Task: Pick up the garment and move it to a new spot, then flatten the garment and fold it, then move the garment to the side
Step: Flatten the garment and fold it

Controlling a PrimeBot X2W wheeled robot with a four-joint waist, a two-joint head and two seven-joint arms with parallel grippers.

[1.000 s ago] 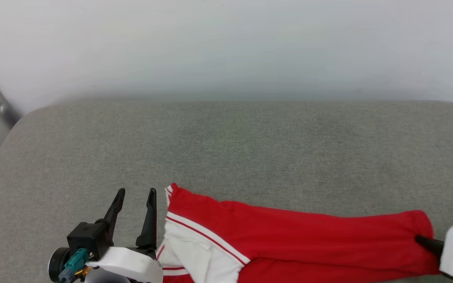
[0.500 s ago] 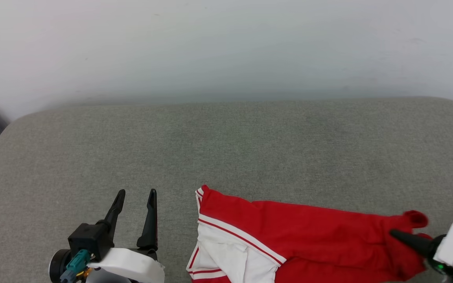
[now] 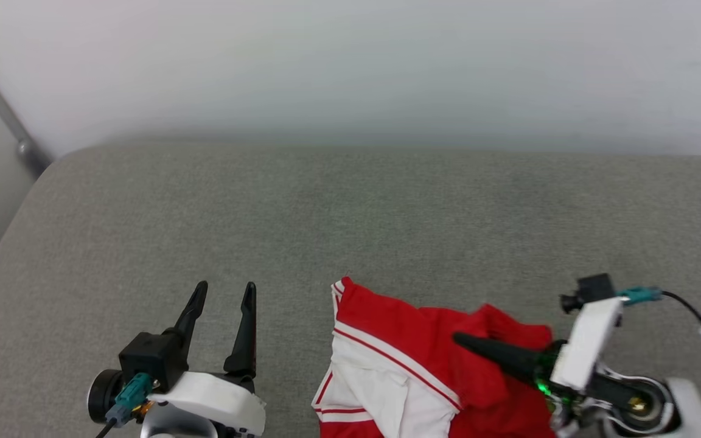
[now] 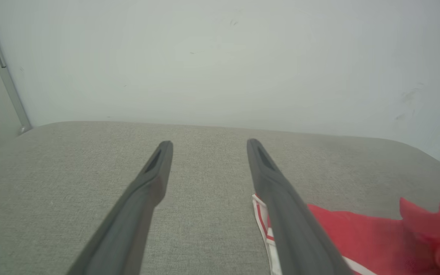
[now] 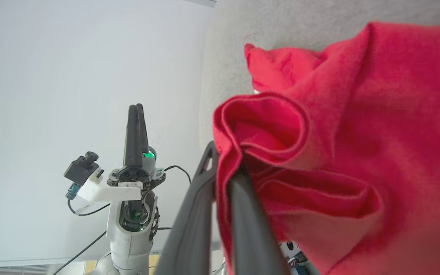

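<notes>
The garment (image 3: pixel 411 359), a red jersey with a white sleeve and red-white striped trim, lies at the near edge of the grey upholstered cushion (image 3: pixel 350 213), right of the middle. A second ago it stretched as a long flat band along that edge, with the right gripper (image 3: pixel 463 339) at its far right end. Now that end is raised and has been carried leftward over the rest, so the band is about half as long and the red cloth humps up around the dark fingers. The head camera has also shifted a little, but the shortening is the cloth's own.

In the right wrist view the right gripper's two fingers (image 5: pixel 204 179) are pressed together on a rolled edge of red fabric (image 5: pixel 357 133), which spills in loose folds to the side of them. The left gripper (image 3: pixel 226 289) hovers over bare cushion with its fingers apart and nothing between them (image 4: pixel 209 145). The striped sleeve edge, which sat right against it a second ago, is now clearly apart from it, so the whole shirt seems to have slid rightward as well.

I judge this to be a fold in progress, hem end toward sleeve end. The lifted part is still bunched rather than laid flat, so it needs lowering and smoothing before release, and with the left end unpinned the thin fabric may keep sliding
</notes>
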